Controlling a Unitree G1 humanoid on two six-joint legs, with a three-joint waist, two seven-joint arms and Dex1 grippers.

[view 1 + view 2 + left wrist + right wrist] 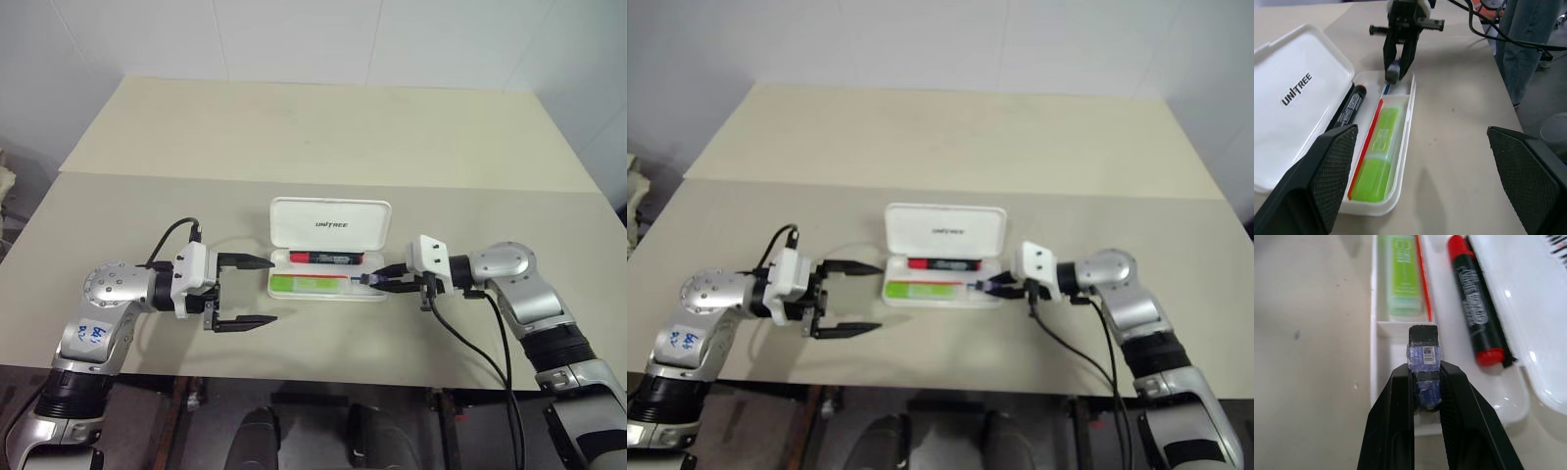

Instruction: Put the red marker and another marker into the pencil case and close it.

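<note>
The case (329, 224) lies open at mid-table (294, 137), lid raised at its 12 o'clock side, tray toward the robot. Inside the tray, the red marker (326, 258) lies lengthwise in the far channel against the lid hinge, and the green marker (306, 284) lies lengthwise in the near channel, toward the tray's 9 o'clock end. The right gripper (380, 281) sits at the tray's 3 o'clock end, its fingers (1396, 431) closed tight on a small dark block (1423, 363) with a blue label; the block hangs over the empty end compartment, just beside the green marker's end and apart from the red marker. The left gripper (257, 291) stands at the case's 9 o'clock, just beside its end, fingers (1322, 171) spread fully wide and holding nothing; both markers lie beyond its fingertips, untouched.
</note>
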